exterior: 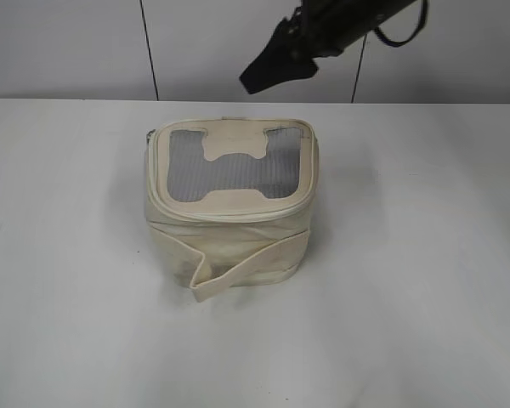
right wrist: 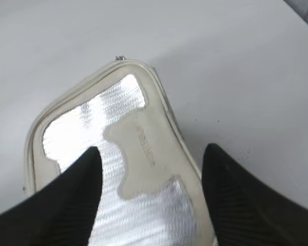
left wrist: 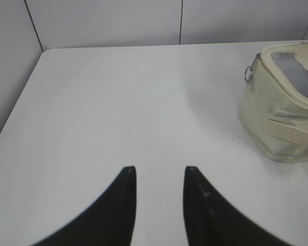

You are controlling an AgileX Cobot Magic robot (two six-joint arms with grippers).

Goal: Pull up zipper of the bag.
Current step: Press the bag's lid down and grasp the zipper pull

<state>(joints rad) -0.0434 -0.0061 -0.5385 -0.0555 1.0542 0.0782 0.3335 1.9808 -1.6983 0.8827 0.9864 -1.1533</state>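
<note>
Writing: a faint line of embossed lettering runs along the cream H-shaped patch (right wrist: 143, 148) in the right wrist view, too blurred to read; no other label or brand shows. The bag (exterior: 229, 204) stands upright near the middle of the white table (exterior: 425, 280), grey mesh top panel (exterior: 229, 174) facing up, wide cream strap (exterior: 238, 268) folded across its front side. The zipper (exterior: 229, 211) follows the rim of the top panel; a silver ring pull (left wrist: 248, 75) hangs at the corner that faces the left wrist camera (in the exterior view only a small glint at the far left corner). Right arm: comes in from the upper right of the exterior view, gripper (exterior: 276, 64) in the air above and behind the bag's far edge, touching nothing. In its wrist view the right gripper (right wrist: 151, 164) looks down on the top panel, fingers spread wide, nothing between them. Left arm: not seen in the exterior view. The left gripper (left wrist: 159, 177) is over bare table well to the side of the bag, fingers parted, empty.
</note>
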